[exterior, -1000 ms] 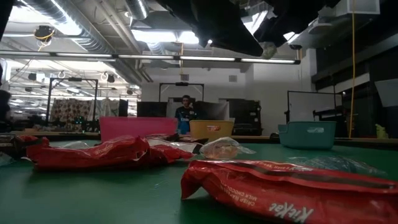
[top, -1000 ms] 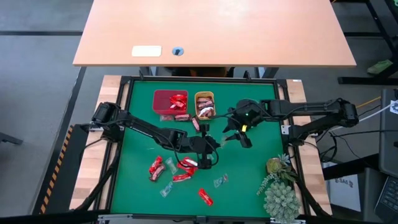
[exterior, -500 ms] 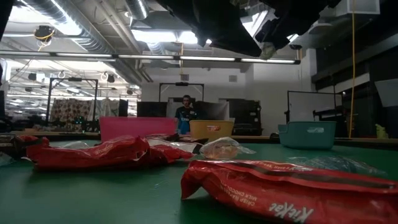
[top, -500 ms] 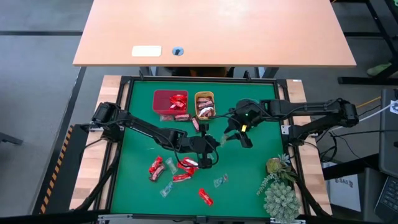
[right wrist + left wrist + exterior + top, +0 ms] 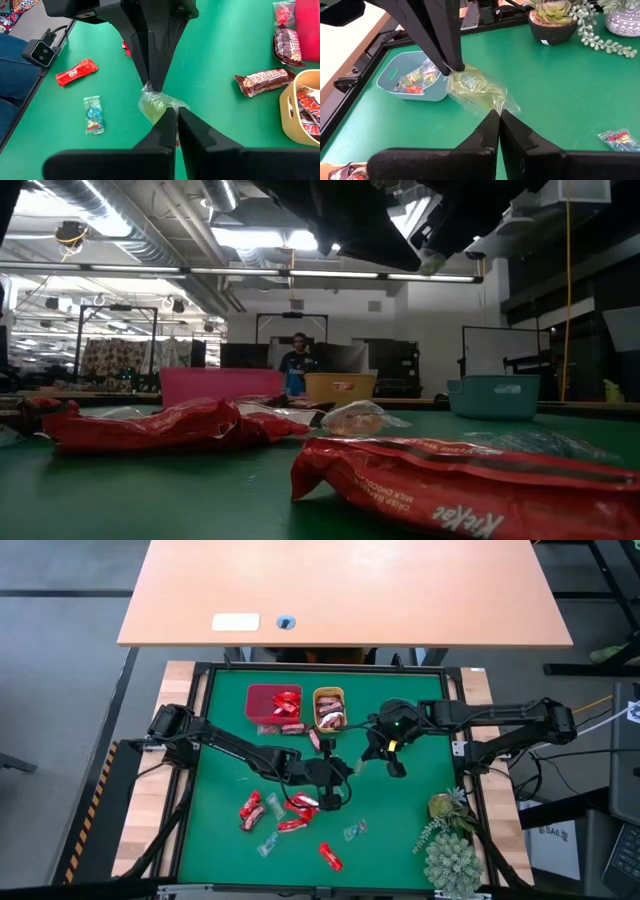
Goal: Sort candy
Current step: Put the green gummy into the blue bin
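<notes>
Greenish candy [image 5: 479, 89] pinched between left hand [image 5: 498, 116] and right hand [image 5: 176, 113], both clenched on it

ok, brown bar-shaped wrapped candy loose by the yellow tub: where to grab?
Pinch the brown bar-shaped wrapped candy mid-body, across its narrow width, probably straight down from above. It lies flat on the green mat with both long sides free; the yellow tub sits close to one end.

Green table [image 5: 410, 810] carries trays [image 5: 273, 703], loose candy [image 5: 329, 856], plant [image 5: 452, 855].
</notes>
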### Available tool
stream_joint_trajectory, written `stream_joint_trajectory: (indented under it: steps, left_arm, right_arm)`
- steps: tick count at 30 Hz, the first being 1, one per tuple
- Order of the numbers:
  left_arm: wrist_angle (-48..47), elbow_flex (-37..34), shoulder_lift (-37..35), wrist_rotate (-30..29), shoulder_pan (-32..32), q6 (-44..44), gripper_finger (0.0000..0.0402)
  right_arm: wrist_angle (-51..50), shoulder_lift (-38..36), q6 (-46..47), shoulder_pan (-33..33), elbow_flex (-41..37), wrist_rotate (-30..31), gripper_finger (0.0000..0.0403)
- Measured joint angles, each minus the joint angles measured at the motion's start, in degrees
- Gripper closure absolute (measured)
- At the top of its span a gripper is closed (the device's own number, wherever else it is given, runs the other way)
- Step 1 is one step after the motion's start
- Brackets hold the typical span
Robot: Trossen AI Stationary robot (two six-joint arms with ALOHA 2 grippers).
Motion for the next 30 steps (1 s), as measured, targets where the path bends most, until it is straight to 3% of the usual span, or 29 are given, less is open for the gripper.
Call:
stream_joint_trajectory:
  steps: [4,9,15,21,30]
  left_arm:
    - [0.0,0.0,0.0,0.0,0.0,-2.8,0.0361]
    - [0.0,0.0,0.0,-0.1,0.2,-4.3,0.0306]
    - [-0.3,0.0,0.0,0.0,0.2,-4.4,0.0257]
    - [-1.3,0.0,0.0,0.0,0.2,-4.4,0.0247]
    - [-1.3,0.0,0.0,0.0,0.2,-4.4,0.0246]
  right_arm:
    - [0.0,0.0,-0.2,0.0,0.0,1.2,0.0392]
    - [-1.4,0.0,-2.0,0.0,0.0,7.9,0.0396]
    - [-11.4,0.0,-5.9,0.0,0.0,24.5,0.0397]
    - [-23.7,0.0,-6.2,0.0,0.0,40.9,0.0397]
    - [-27.2,0.0,-6.2,0.0,0.0,43.6,0.0396]
